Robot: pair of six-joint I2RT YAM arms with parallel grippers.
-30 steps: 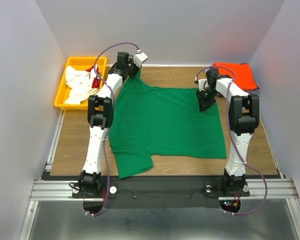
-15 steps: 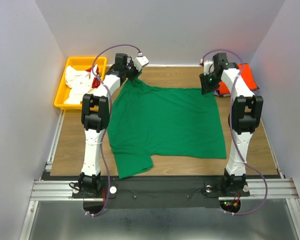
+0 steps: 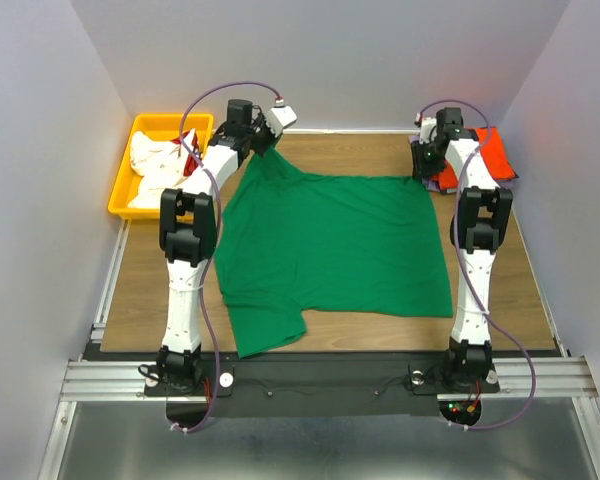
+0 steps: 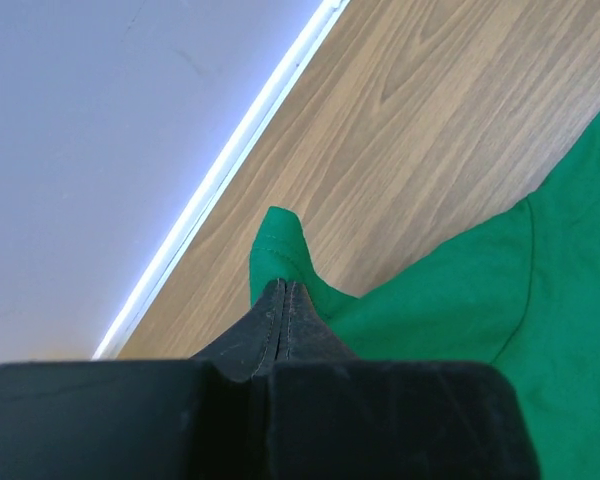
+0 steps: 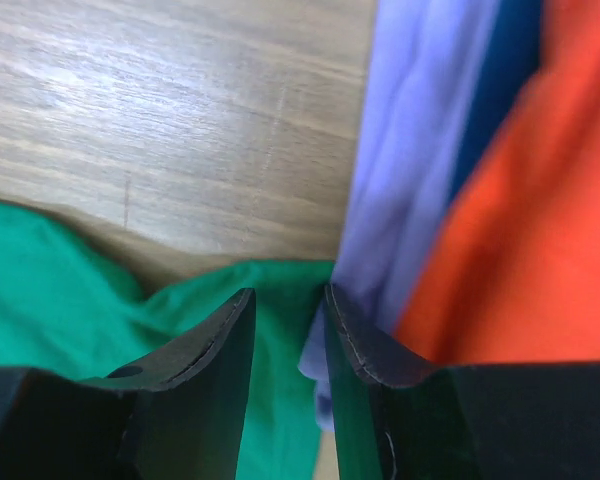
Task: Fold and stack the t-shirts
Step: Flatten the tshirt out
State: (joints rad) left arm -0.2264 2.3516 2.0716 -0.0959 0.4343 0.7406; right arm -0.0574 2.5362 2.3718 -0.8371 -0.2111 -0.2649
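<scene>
A bright green t-shirt (image 3: pixel 330 250) lies spread flat over the middle of the table. Its far left corner is pulled up toward the back wall, where my left gripper (image 3: pixel 268 140) is shut on it. In the left wrist view a small green tip (image 4: pixel 277 240) pokes out past the closed gripper (image 4: pixel 283 286). My right gripper (image 3: pixel 426 163) is open at the back right. Its jaws stand apart over the green shirt's far right edge (image 5: pixel 280 400), beside a pale lavender t-shirt (image 5: pixel 410 150) and an orange t-shirt (image 5: pixel 520 200). The orange t-shirt (image 3: pixel 490 152) lies at the table's back right corner.
A yellow bin (image 3: pixel 120 195) at the back left holds white t-shirts with red (image 3: pixel 158 168). The back wall and a pale rail (image 4: pixel 230 170) run close behind the left gripper. Side walls close in the table on both sides.
My right arm has swung from the green shirt's far right part to the back right corner by the orange shirt, jaws a little wider. The left gripper has drawn its green corner slightly higher.
</scene>
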